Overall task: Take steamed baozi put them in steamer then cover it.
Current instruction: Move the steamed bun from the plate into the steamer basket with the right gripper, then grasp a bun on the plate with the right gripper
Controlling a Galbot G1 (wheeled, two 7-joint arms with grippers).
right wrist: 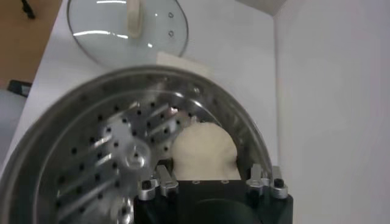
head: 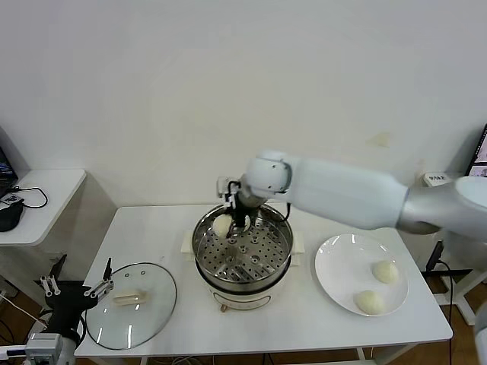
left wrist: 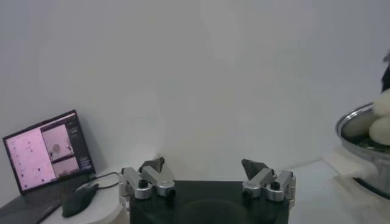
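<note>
1. The right gripper (head: 237,215) moves over the steamer (head: 242,251) at mid-table, its jaws closed on a baozi (head: 222,226) in the air above the far-left part.
2. Two buns (head: 385,271) lie on the plate (head: 335,270) near the right edge.
3. The cover (head: 131,304) rests at the front-left corner.
4. The left gripper (head: 76,290) is parked off that corner, jaws wide.

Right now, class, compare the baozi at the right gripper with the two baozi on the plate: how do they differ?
The baozi at the right gripper is held in the air above the steamer, over its far-left part; the two baozi on the plate lie on the white plate, outside it. The right gripper is at the first; nothing touches the plate pair. All are round, cream-white buns.
</note>
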